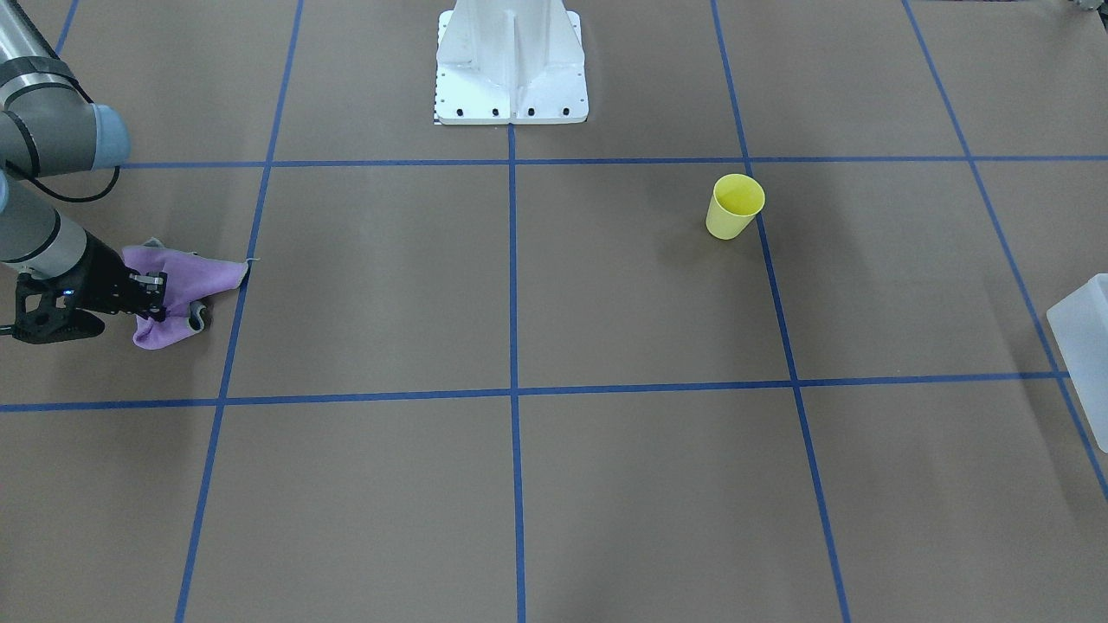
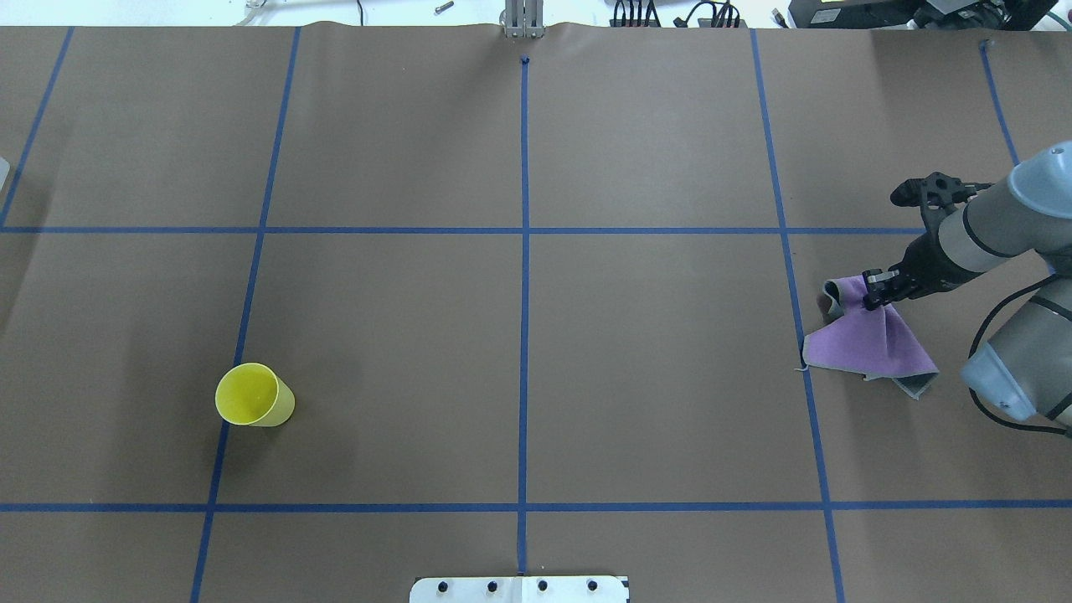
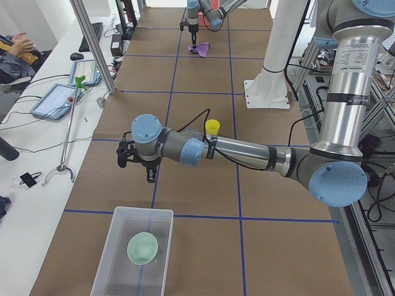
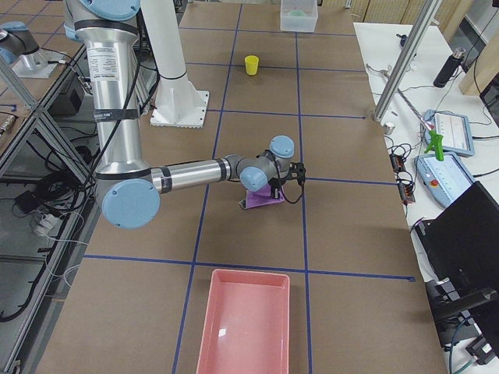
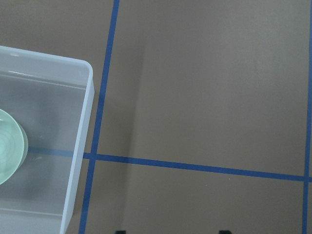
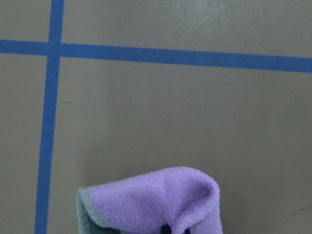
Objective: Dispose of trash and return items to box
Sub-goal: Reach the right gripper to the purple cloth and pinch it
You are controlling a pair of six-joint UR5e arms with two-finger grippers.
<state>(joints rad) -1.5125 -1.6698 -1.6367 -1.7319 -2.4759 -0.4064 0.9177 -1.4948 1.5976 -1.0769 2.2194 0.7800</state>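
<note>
The yellow cup (image 1: 734,206) stands upright and alone on the brown table; it also shows in the overhead view (image 2: 251,395). The translucent white box (image 3: 162,246) holds a pale green bowl (image 3: 142,248). My left gripper (image 5: 171,231) hangs over bare table beside the box's corner (image 5: 83,73); its fingertips stand wide apart, open and empty. My right gripper (image 2: 875,289) is far from the cup, down on a purple cloth (image 2: 871,343). It is shut on a bunched fold of the cloth (image 6: 161,200).
A pink tray (image 4: 245,319) lies at the table's end on my right. The white robot base (image 1: 511,69) stands at the table's middle edge. Blue tape lines grid the table. Operators' tablets and tools lie on a side bench (image 3: 62,98).
</note>
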